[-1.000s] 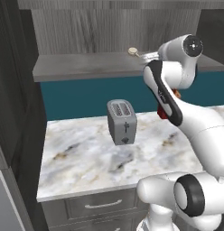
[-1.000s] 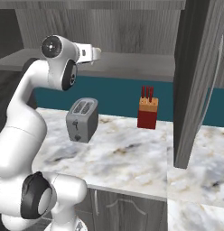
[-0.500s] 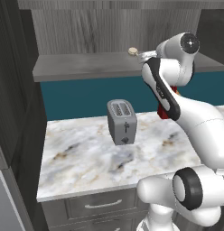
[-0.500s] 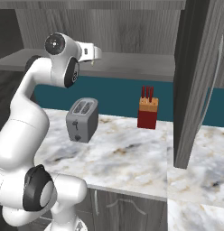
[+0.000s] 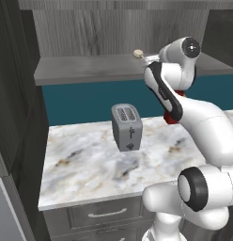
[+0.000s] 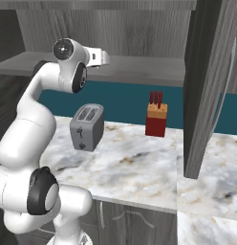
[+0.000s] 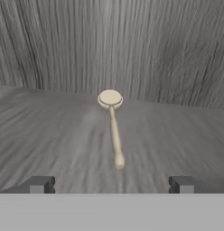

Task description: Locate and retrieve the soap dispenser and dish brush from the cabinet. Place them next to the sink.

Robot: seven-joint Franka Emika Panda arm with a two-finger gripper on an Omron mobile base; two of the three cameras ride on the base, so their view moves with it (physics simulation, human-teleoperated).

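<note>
Tan dish brush [image 7: 113,129] flat on cabinet [image 5: 109,68] shelf, handle toward me. My gripper [image 7: 112,184] jaws wide apart, empty, straddling handle line, likely lined up for grasp.

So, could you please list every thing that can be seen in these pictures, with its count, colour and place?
dish brush: one, pale tan, lying on the cabinet shelf, handle end toward the gripper
cabinet: one, grey wood grain, on the wall above the counter, with a flat shelf board
toaster: one, grey, two slots, on the counter below the shelf
knife block: one, red with a tan top and dark red handles, on the counter against the teal wall
counter: one, white and grey marble, over grey drawers
drawers: grey, metal handles, under the counter
teal wall: one band, between counter and shelf
gripper: one, dark fingertips, open, at shelf height, short of the brush handle
</note>
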